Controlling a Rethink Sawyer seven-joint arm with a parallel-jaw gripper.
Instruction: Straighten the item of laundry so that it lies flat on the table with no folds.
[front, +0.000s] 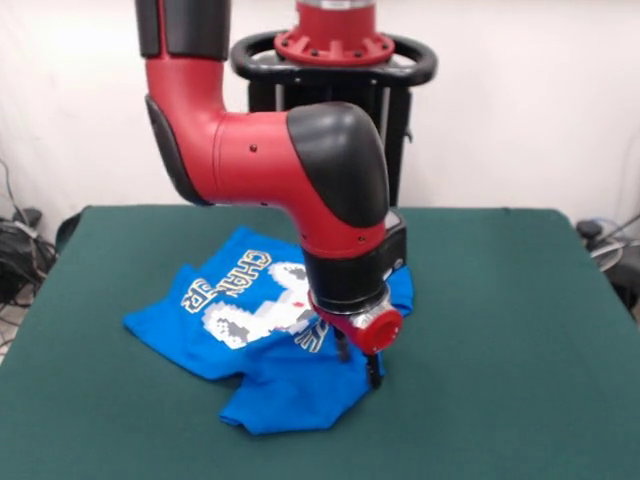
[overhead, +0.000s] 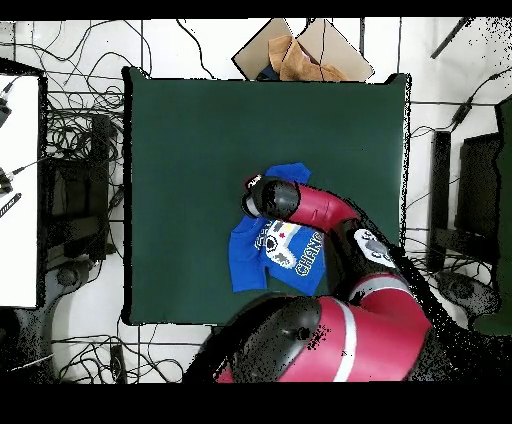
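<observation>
**Gripper down at shirt's edge; garment still crumpled**

Two dark fingers (front: 374, 372) reach the cloth; they are spread and do not pinch it. The gripper (front: 360, 360) stands at the blue T-shirt's (front: 255, 340) right edge. The shirt lies rumpled, hem folded, near the middle of the green table (front: 500, 330).

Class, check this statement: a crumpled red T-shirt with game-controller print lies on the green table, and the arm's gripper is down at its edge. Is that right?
One detail is wrong: the T-shirt is bright blue, not red; the red belongs to the arm. The front view shows this. The rest stands: it lies crumpled on the green table, with the gripper down at its edge.
</observation>
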